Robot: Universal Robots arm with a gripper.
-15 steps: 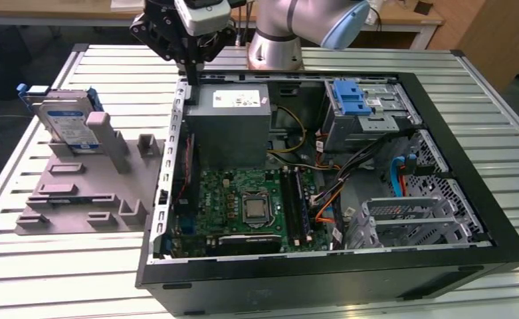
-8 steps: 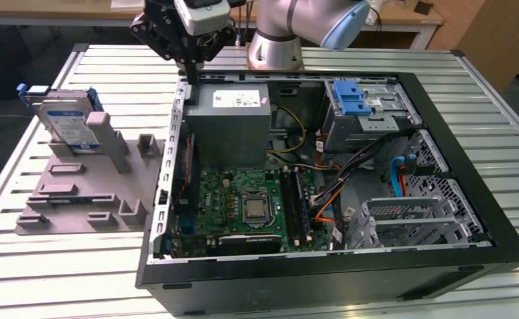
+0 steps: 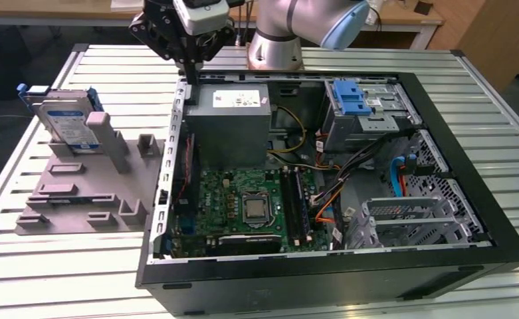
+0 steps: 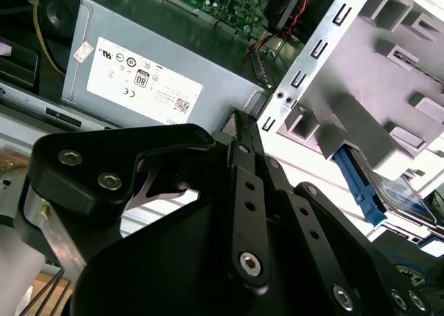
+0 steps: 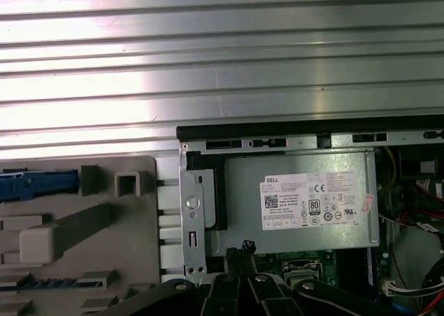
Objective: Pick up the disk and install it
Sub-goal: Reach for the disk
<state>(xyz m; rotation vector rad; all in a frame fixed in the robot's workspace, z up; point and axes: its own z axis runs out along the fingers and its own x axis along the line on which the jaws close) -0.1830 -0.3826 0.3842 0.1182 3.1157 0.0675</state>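
Closed on nothing, my jaws hang above the open computer case (image 3: 330, 272). The fingertips (image 3: 191, 73) are pinched into one thin black point over the rim corner nearest my arm (image 3: 277, 46), beside the grey power supply (image 3: 232, 126).

The disk (image 3: 68, 125) stands well apart toward the exterior view's left. It is upright on edge in a grey moulded fixture (image 3: 82, 193) on the ribbed metal bench (image 3: 46, 266), with its lower edge sunk behind the fixture's posts and hidden.

In the second wrist view my own black linkages cover the foreground. There the disk (image 4: 402, 191) peeks from under the fixture (image 4: 388, 73) and is cut by the frame edge. In the first wrist view a blue strip of its carrier (image 5: 41, 184) runs off the frame, and the label cannot be made out.

The disk is flat silver metal with a white-and-blue label and a blue plastic frame. The power supply (image 5: 298, 205) is dull sheet metal with a white sticker. Below it lie the green motherboard (image 3: 241, 199) and tangled cables.

The case has no lid, and its black walls ring the interior. A perforated drive cage (image 3: 365, 113) sits in the opposite corner. A narrow strip of bench separates the fixture from the case wall.
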